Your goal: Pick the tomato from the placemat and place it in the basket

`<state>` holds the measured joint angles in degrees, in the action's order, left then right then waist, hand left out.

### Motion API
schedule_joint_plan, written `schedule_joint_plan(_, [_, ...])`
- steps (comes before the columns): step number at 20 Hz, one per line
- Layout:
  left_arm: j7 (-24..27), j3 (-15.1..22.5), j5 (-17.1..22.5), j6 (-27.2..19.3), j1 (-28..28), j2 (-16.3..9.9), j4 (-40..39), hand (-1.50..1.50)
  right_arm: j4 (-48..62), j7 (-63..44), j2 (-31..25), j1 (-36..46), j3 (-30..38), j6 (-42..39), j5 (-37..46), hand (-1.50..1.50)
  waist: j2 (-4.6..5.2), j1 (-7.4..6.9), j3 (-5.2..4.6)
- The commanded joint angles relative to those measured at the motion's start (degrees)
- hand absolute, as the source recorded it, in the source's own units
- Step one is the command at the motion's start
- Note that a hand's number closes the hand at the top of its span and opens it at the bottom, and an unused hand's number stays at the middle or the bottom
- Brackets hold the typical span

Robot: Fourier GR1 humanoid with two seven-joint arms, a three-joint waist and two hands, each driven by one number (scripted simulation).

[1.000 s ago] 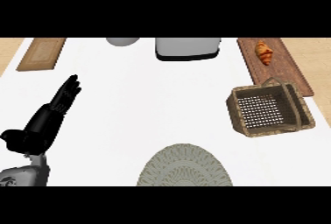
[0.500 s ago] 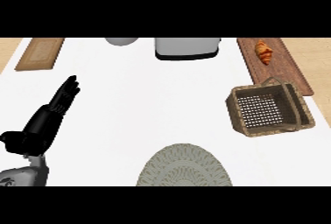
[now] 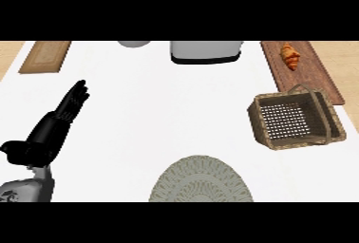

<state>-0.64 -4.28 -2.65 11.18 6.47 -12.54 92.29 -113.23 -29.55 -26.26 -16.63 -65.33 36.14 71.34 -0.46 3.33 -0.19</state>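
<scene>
The left hand (image 3: 52,128) rests at the left of the white desk (image 3: 161,109), its fingers (image 3: 76,95) straight and released, grasping nothing and pointing far; the right hand shows nowhere in the head view. The round grey placemat (image 3: 201,180) lies at the near edge, its near part cut off, and no tomato is visible on what shows of it; the basket (image 3: 294,121) stands to the right, near the mat but apart from it, handle up, and nothing can be seen inside it; so where the tomato sits cannot be told from here. A board (image 3: 308,78) bearing a croissant (image 3: 290,55) lies beyond the basket, a small mat (image 3: 45,56) at far left, and a grey appliance (image 3: 207,51) and a bowl's rim (image 3: 133,43) at the far edge. To do the pick well, I judge the tomato must first be found, likely on the hidden near part of the placemat; the right hand, nearer the basket, would suit; lower over the fruit, curl round it, lift clear of the rim and handle.
</scene>
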Motion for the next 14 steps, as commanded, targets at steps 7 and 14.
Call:
schedule_joint_plan(7, [-0.3,0.5,0.0,0.3,0.6,0.1,0.7,0.00,-16.4,-3.7,5.4,2.8,10.1,7.7,-1.1,1.50,0.48,-0.95,0.06])
schedule_joint_plan(14, [0.3,1.1,0.2,0.9,0.5,0.2,1.0,0.00,-14.2,-4.3,4.1,2.9,13.3,8.2,-3.4,1.50,1.17,-2.64,0.09])
